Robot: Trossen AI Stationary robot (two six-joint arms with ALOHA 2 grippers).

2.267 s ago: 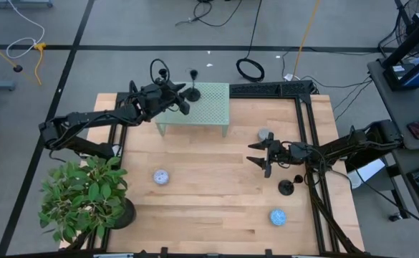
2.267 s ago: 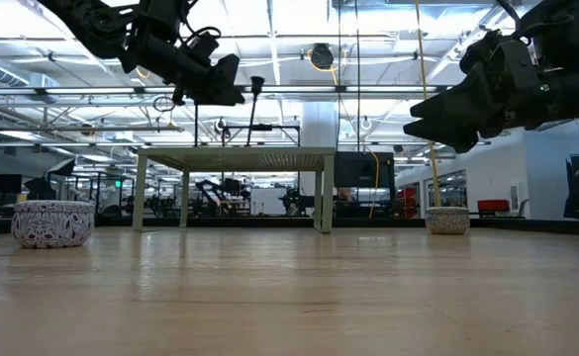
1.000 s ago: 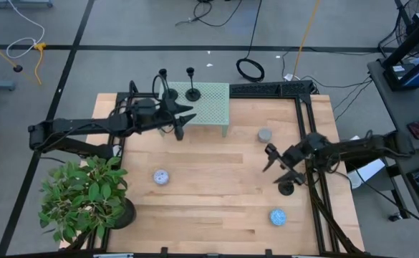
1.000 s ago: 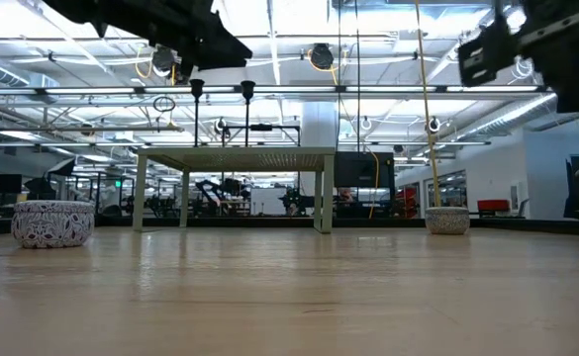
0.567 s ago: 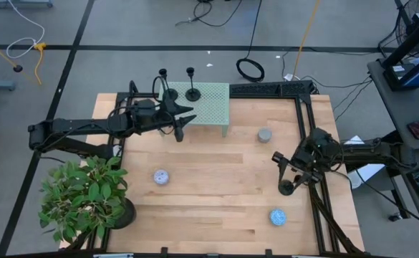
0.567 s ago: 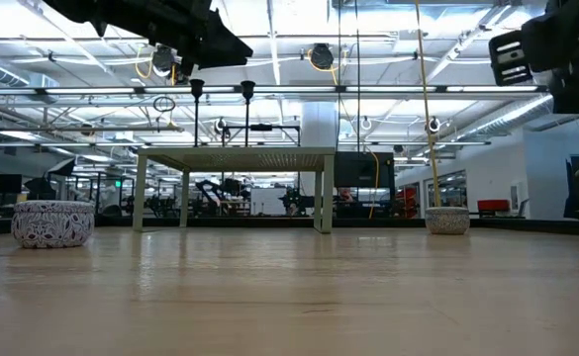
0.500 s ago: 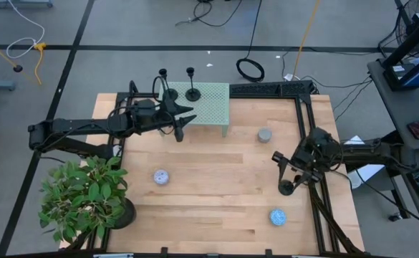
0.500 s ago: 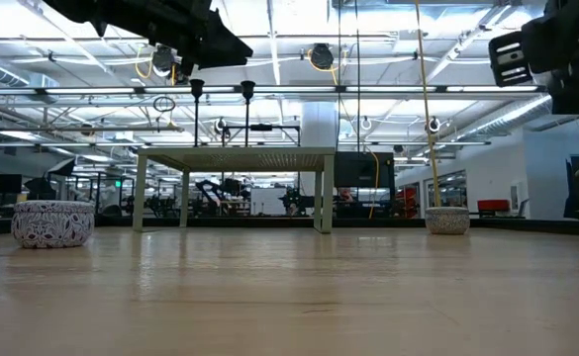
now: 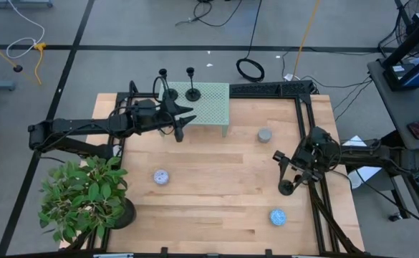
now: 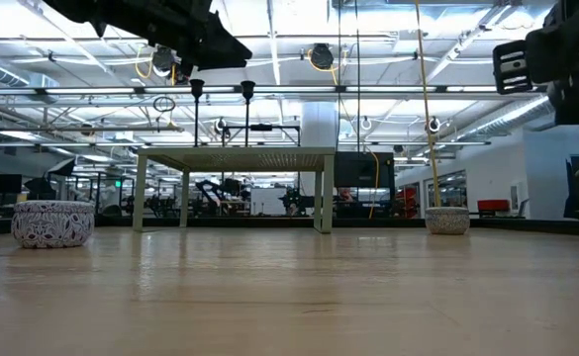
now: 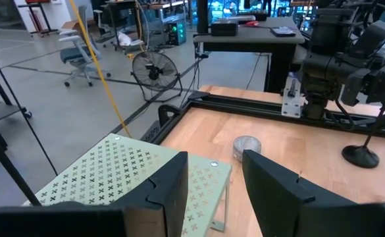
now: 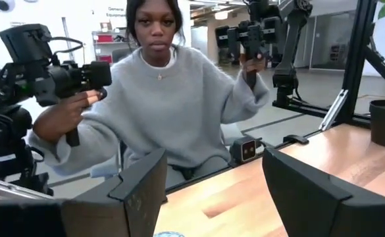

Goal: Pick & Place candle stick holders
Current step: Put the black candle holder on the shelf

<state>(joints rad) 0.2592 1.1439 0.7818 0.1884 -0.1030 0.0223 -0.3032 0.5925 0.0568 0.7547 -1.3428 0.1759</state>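
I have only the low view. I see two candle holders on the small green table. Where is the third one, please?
Observer: The high view shows the third holder standing upright on the wooden table, near its right edge.
Operator: Does the right gripper hold it?
Observer: No. In its wrist view the right gripper is open, with nothing between the fingers.
Operator: And the left gripper?
Observer: The left gripper is open and empty too, at the front edge of the green stand.
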